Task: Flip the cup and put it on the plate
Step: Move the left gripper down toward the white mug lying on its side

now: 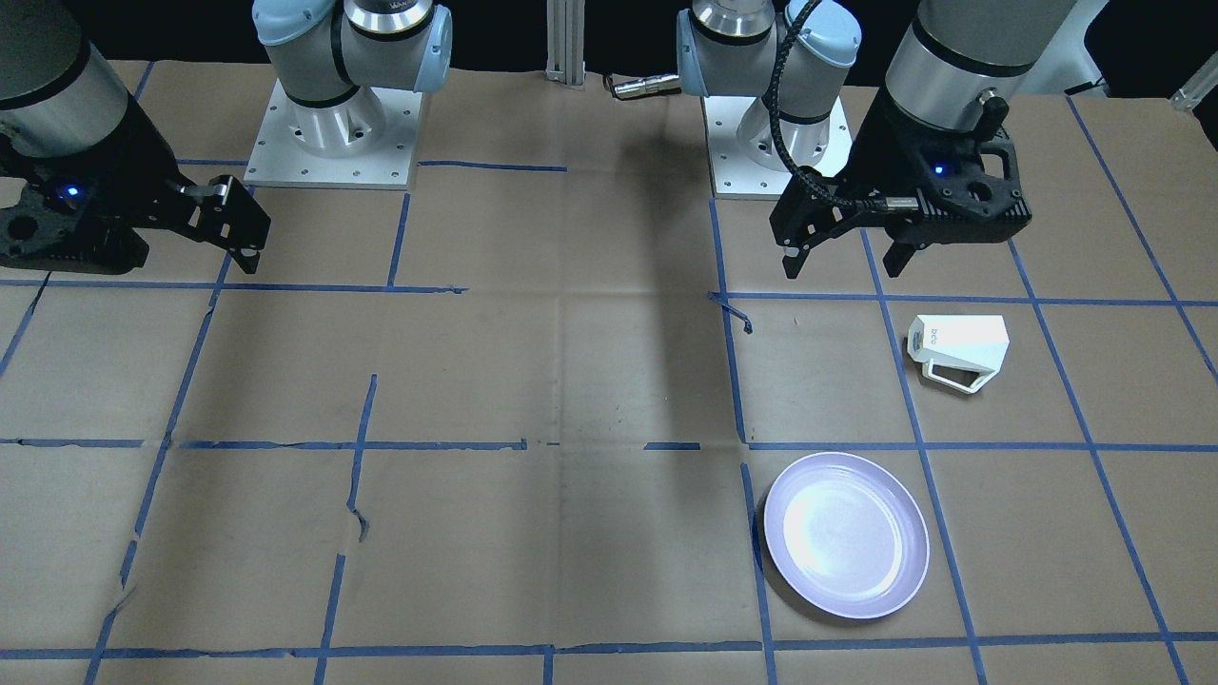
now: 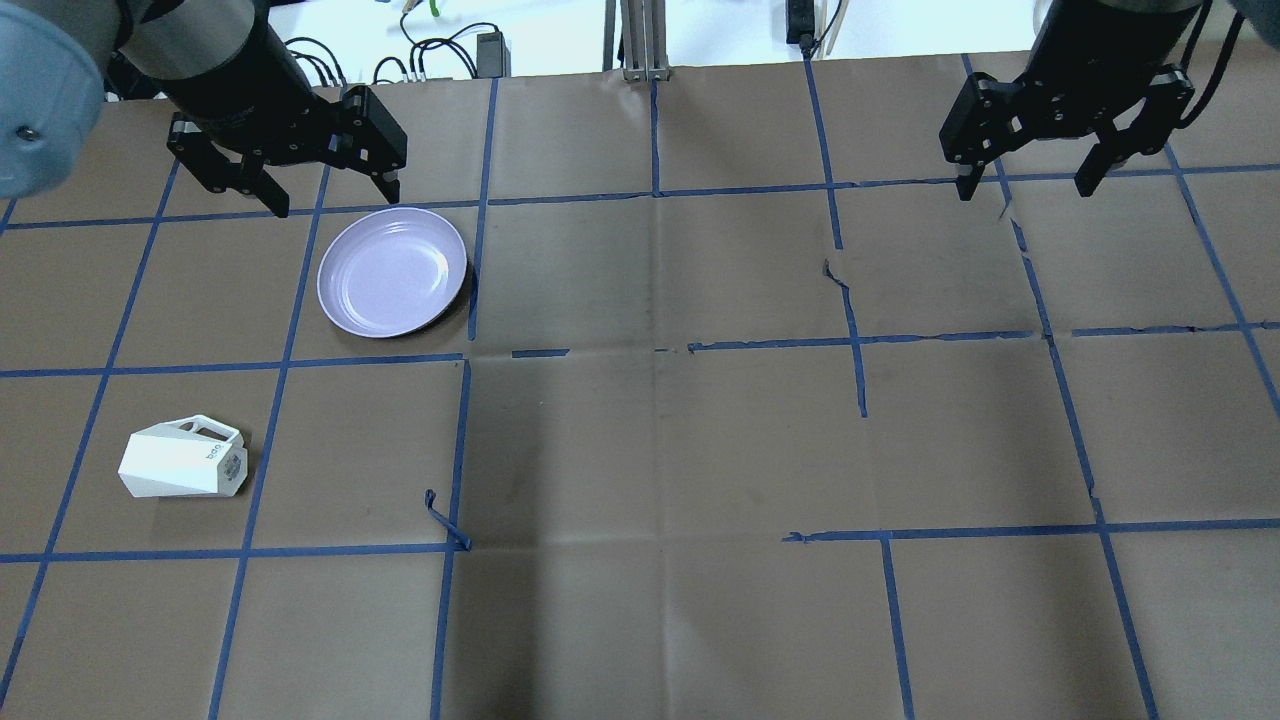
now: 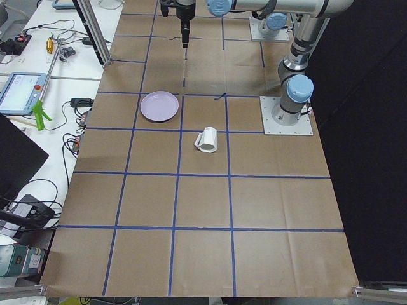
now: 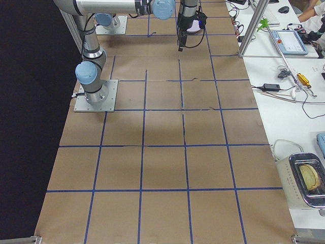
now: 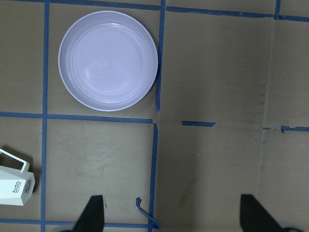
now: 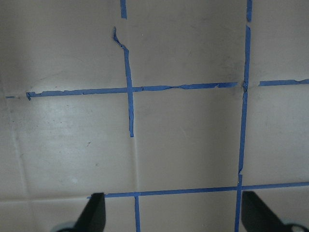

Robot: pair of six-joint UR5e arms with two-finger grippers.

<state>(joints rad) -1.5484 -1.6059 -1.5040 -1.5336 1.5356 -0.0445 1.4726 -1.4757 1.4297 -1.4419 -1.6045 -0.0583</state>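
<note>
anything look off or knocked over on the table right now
The small white faceted cup lies tipped on its side on the brown paper, apart from the round pale lavender plate, which sits flat and empty. A strip of blue tape has peeled and curled nearby.

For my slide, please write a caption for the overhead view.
Cup on its side, apart from plate; left gripper and right gripper open.

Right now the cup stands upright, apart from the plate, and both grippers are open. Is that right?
No: the cup lies on its side, as the front-facing view shows. It is apart from the plate, and the left gripper and right gripper are open.
</note>
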